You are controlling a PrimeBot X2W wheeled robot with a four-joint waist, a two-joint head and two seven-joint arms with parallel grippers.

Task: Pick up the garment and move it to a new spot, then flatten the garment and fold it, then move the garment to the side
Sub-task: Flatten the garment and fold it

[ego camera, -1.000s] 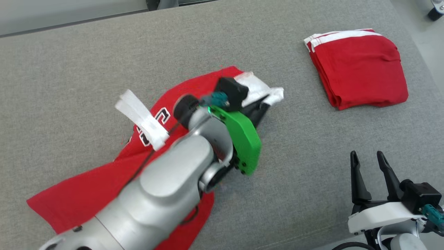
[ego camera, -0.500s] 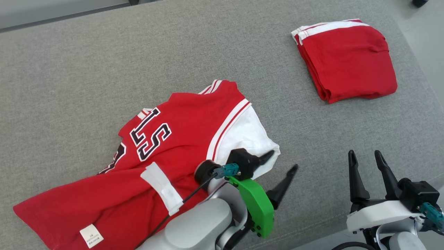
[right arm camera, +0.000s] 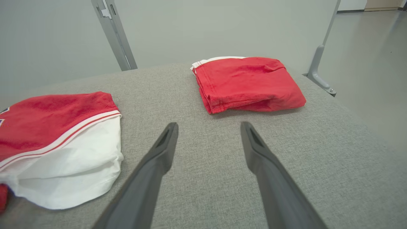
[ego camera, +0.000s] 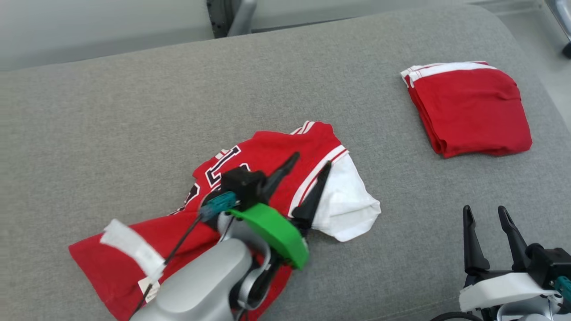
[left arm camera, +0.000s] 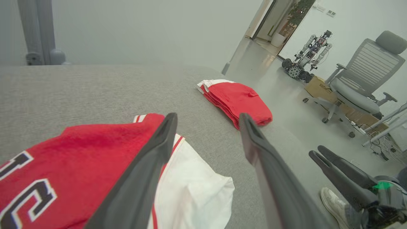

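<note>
The garment (ego camera: 267, 149) is a red jersey with black-and-white lettering and a white sleeve (ego camera: 350, 207). It lies crumpled on the grey fabric surface (ego camera: 134, 111), left of centre. My left gripper (ego camera: 312, 160) hovers open over its sleeve seam with nothing between the fingers. In the left wrist view the left gripper (left arm camera: 208, 117) spreads above the garment (left arm camera: 79, 149). My right gripper (ego camera: 484, 209) stands open at the lower right, apart from the cloth. Seen from the right wrist, the right gripper (right arm camera: 209, 125) points at bare surface, with the garment (right arm camera: 54, 111) to its left.
A folded red garment with white stripes (ego camera: 473, 111) lies at the far right of the surface, also in both wrist views (left arm camera: 238, 98) (right arm camera: 248, 82). Beyond the right edge are an office chair (left arm camera: 359, 82), another robot (left arm camera: 311, 51) and a foot in a white shoe (left arm camera: 330, 197).
My left gripper has opened and let go of the jersey, which now lies on the surface with its white sleeve spread out. The head camera has shifted. The right gripper has stayed open.
</note>
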